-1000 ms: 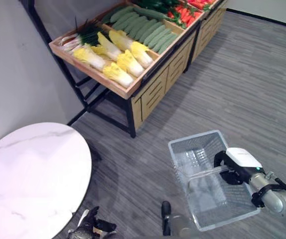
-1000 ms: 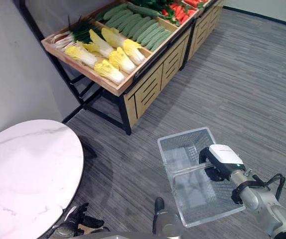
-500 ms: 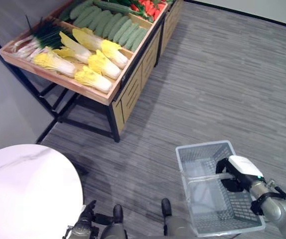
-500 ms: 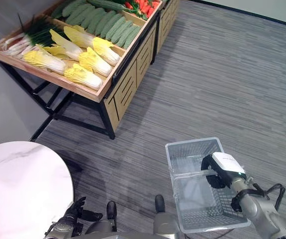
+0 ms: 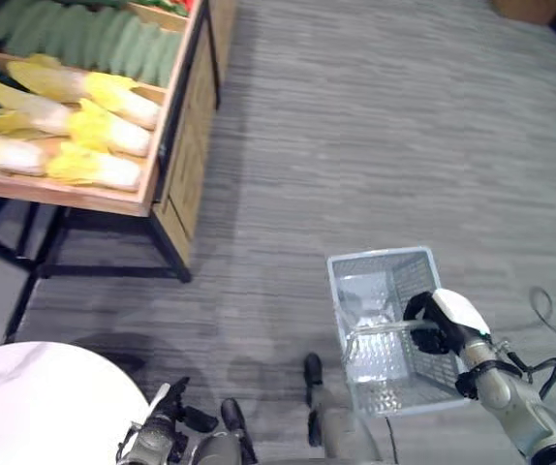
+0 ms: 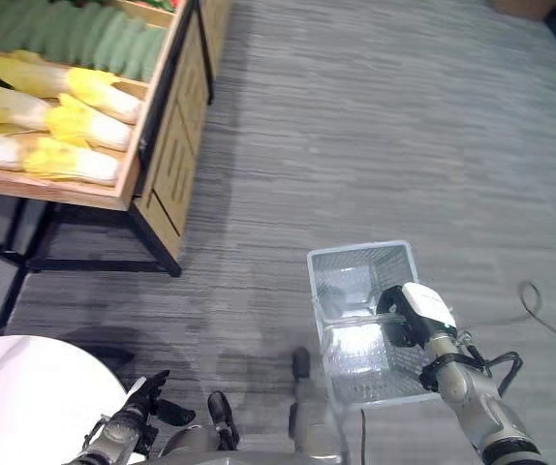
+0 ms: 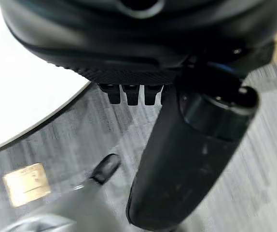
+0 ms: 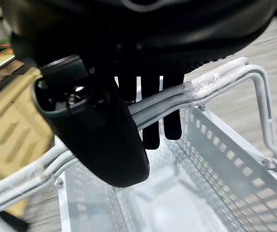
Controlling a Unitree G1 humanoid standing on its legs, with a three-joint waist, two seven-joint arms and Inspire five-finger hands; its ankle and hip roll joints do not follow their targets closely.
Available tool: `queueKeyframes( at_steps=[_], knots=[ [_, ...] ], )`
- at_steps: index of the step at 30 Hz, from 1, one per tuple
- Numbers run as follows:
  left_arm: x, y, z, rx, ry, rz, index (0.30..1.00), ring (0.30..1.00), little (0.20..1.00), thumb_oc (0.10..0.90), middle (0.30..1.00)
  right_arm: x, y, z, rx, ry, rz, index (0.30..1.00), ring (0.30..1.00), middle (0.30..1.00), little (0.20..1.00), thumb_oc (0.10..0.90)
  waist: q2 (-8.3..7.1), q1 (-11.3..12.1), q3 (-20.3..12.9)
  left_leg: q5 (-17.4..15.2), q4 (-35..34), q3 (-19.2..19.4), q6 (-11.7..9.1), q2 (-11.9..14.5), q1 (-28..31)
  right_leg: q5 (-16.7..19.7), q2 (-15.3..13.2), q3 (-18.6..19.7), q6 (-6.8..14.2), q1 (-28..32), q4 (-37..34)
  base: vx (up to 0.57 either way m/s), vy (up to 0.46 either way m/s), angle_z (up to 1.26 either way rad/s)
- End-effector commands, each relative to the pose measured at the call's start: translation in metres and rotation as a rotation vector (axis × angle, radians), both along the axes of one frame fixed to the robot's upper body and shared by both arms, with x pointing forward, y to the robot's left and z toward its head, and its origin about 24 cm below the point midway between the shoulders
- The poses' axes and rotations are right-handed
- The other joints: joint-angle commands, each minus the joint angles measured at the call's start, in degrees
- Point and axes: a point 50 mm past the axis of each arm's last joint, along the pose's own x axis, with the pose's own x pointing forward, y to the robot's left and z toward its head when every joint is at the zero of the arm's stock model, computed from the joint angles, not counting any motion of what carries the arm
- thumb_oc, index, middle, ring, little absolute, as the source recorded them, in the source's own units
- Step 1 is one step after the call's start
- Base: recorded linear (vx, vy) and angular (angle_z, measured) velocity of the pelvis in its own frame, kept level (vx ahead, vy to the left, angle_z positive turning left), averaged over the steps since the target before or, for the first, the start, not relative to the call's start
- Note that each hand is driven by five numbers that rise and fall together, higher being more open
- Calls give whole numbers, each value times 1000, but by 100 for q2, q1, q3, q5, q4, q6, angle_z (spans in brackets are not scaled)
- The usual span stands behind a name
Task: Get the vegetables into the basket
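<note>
With our right hand curled round the handle of the light, stiff, empty plastic basket at 5 o'clock and our left hand loose, the soft, bruisable cabbages wait on the shelf at 10 o'clock, best gripped mid-body

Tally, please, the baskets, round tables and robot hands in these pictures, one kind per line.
basket: 1
round table: 1
hands: 2, the left hand by the table and the right hand curled round the basket's handle
Total: 4
</note>
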Motion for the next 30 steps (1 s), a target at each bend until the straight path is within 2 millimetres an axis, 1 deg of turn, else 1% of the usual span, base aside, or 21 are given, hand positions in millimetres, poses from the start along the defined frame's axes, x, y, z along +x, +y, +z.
queueKeyframes(
  at_steps=[1, 4, 6, 7, 9, 10, 13, 14, 15, 16, 17, 18, 19, 20, 22, 23, 25, 26, 27, 29, 30],
  knots=[
    [-8, 15, 1, 51, 22, 12, 1000, 1000, 1000, 900, 1000, 27, -3, 50, 18, -285, 8, 300, 300, 300, 300, 400, -76, 132, -319, -181, 514, -499, -513, 197, -206, -371, -325, 399, 361, 257, 146, 25, -57, -46],
    [-11, 15, 0, 49, 27, 24, 1000, 1000, 1000, 900, 1000, 21, -5, 48, 2, -271, -3, 300, 300, 300, 300, 400, -77, 98, -377, -182, 486, -378, -580, 250, -59, -349, -306, 358, 368, 339, -9, 55, -166, -11],
    [-10, 16, 1, 36, 11, 46, 1000, 1000, 1000, 900, 1000, 15, -8, 43, -5, -241, -15, 300, 300, 300, 300, 400, -48, 59, -443, -109, 446, -374, -684, 395, 55, -495, -152, 386, 301, 413, -58, 69, -228, -11],
    [-10, 16, 1, 36, 12, 46, 1000, 1000, 1000, 900, 1000, 14, -8, 43, -5, -240, -15, 300, 300, 300, 300, 400, -46, 61, -443, -108, 443, -375, -687, 399, 59, -496, -148, 385, 299, 416, -59, 56, -223, -12],
    [-10, 14, 1, 39, 6, 31, 1000, 1000, 1000, 900, 1000, 7, -10, 34, 6, -206, -29, 300, 300, 300, 300, 400, 42, 21, -466, 27, 478, -432, -860, 673, 119, -741, 107, 400, 144, 512, -52, 64, -340, -12],
    [-10, 14, 1, 39, 6, 31, 1000, 1000, 1000, 900, 1000, 8, -10, 34, 6, -206, -29, 300, 300, 300, 300, 400, 44, 20, -466, 25, 482, -434, -862, 676, 118, -742, 110, 398, 142, 513, -52, 51, -360, -10],
    [-4, 14, 3, 43, -18, 45, 1000, 1000, 1000, 900, 1000, 2, -16, 23, 17, -159, -64, 300, 300, 300, 300, 400, 141, 39, -363, 316, 1128, -654, -1077, 983, -79, -919, 379, 390, -74, 660, -93, 33, -257, -4],
    [-4, 13, 3, 40, -24, 48, 1000, 1000, 1000, 900, 1000, 1, -17, 21, 17, -148, -69, 300, 300, 300, 300, 400, 147, 59, -341, 352, 1237, -762, -1080, 1001, -107, -964, 419, 405, -113, 692, -95, 45, -162, 3],
    [-4, 12, 3, 38, -28, 54, 1000, 1000, 1000, 900, 1000, 0, -19, 19, 12, -135, -79, 300, 300, 300, 300, 400, 158, 110, -315, 381, 1292, -1041, -1069, 927, -139, -996, 454, 457, -137, 705, -80, 57, -107, -9],
    [-1, 6, 2, 26, -37, 50, 1000, 1000, 1000, 900, 1000, -1, -28, 13, 8, -119, -131, 300, 300, 300, 300, 400, 146, 243, -261, 297, 1109, -1707, -1010, 555, -395, -1012, 435, 537, -129, 721, -90, 34, -61, -15],
    [-1, 6, 3, 27, -37, 51, 1000, 1000, 1000, 900, 1000, -1, -28, 13, 9, -120, -130, 300, 300, 300, 300, 400, 138, 227, -273, 321, 1095, -1717, -1003, 541, -416, -1002, 422, 525, -127, 704, -94, 34, -34, -3],
    [-2, 4, 2, 23, -34, 46, 1000, 1000, 1000, 900, 1000, -1, -29, 10, 9, -110, -143, 300, 300, 300, 300, 400, 127, 257, -278, 225, 905, -1881, -967, 441, -516, -990, 407, 557, -116, 706, -110, 60, 3, 9],
    [-4, 2, 0, 22, -23, 37, 1000, 1000, 1000, 900, 1000, -2, -31, 6, 8, -88, -157, 300, 300, 300, 300, 400, 128, 280, -300, 232, 702, -1992, -932, 400, -573, -985, 405, 591, -92, 730, -140, 68, 3, 8],
    [-4, 2, 0, 22, -23, 38, 1000, 1000, 1000, 900, 1000, -2, -31, 6, 8, -88, -156, 300, 300, 300, 300, 400, 124, 277, -301, 239, 683, -1989, -930, 394, -561, -987, 401, 591, -90, 734, -143, 72, 19, -2],
    [-8, 0, -2, 20, -12, 31, 1000, 1000, 1000, 900, 1000, -1, -30, 6, 4, -86, -146, 300, 300, 300, 300, 400, 121, 359, -295, 360, 606, -2204, -921, 326, -743, -977, 405, 638, -63, 745, -136, 76, 50, -8],
    [-14, 0, -4, 20, 4, 32, 1000, 1000, 1000, 900, 1000, -5, -29, -4, 22, -50, -162, 300, 300, 300, 300, 400, 140, 379, -345, 366, 421, -2190, -877, 273, -617, -966, 417, 695, -24, 758, -151, 110, 109, -27],
    [-19, -1, -6, 19, 26, 27, 1000, 1000, 1000, 900, 1000, -7, -28, -13, 36, -10, -179, 300, 300, 300, 300, 400, 153, 406, -412, 365, 185, -2156, -813, 212, -469, -927, 394, 781, 5, 761, -178, 92, 114, -42],
    [-19, -1, -6, 19, 26, 27, 1000, 1000, 1000, 900, 1000, -7, -28, -13, 36, -10, -179, 300, 300, 300, 300, 400, 153, 407, -411, 366, 182, -2155, -813, 212, -466, -926, 394, 783, 6, 762, -178, 99, 149, -31],
    [-24, -3, -9, 27, 54, -4, 1000, 1000, 1000, 900, 1000, -11, -27, -26, 51, 44, -210, 300, 300, 300, 300, 400, 147, 422, -495, 378, 41, -2051, -767, 167, -341, -868, 335, 829, 42, 772, -212, 66, 102, -18],
    [-25, -3, -9, 28, 60, -11, 1000, 1000, 1000, 900, 1000, -11, -26, -30, 57, 59, -216, 300, 300, 300, 300, 400, 134, 445, -512, 379, 13, -2014, -747, 151, -295, -858, 321, 856, 49, 778, -218, 83, 128, -15],
    [-27, -3, -10, 35, 73, -23, 1000, 1000, 1000, 900, 1000, -13, -19, -45, 90, 110, -245, 300, 300, 300, 300, 400, 104, 490, -555, 347, -25, -1961, -698, 112, -204, -837, 284, 887, 77, 810, -238, 100, 148, -13]
  ],
)
